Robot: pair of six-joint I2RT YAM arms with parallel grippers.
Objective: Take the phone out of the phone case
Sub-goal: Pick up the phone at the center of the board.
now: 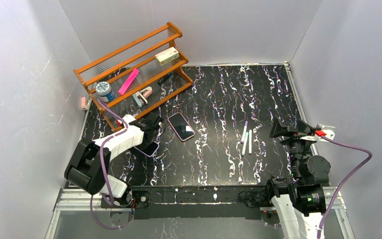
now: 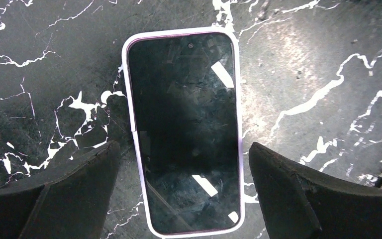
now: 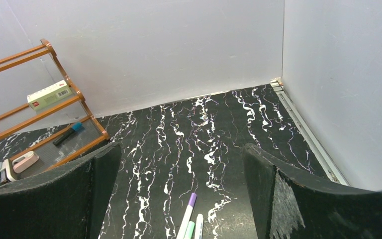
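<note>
A phone (image 2: 184, 129) lies screen up on the black marbled table, seated in a pale lavender phone case whose rim (image 2: 125, 74) runs all round it. My left gripper (image 2: 184, 148) hovers right over its lower half, open, one finger (image 2: 79, 189) on each side and neither touching it. From above, this phone (image 1: 150, 148) peeks out from under the left gripper (image 1: 151, 130). My right gripper (image 1: 283, 130) stands open at the right with nothing between its fingers (image 3: 298, 199).
A second phone (image 1: 181, 126) with a pinkish rim lies just right of the left gripper. Three pens (image 1: 246, 138) lie in front of the right gripper. An orange rack (image 1: 129, 74) holding small items stands at the back left. Grey walls enclose the table.
</note>
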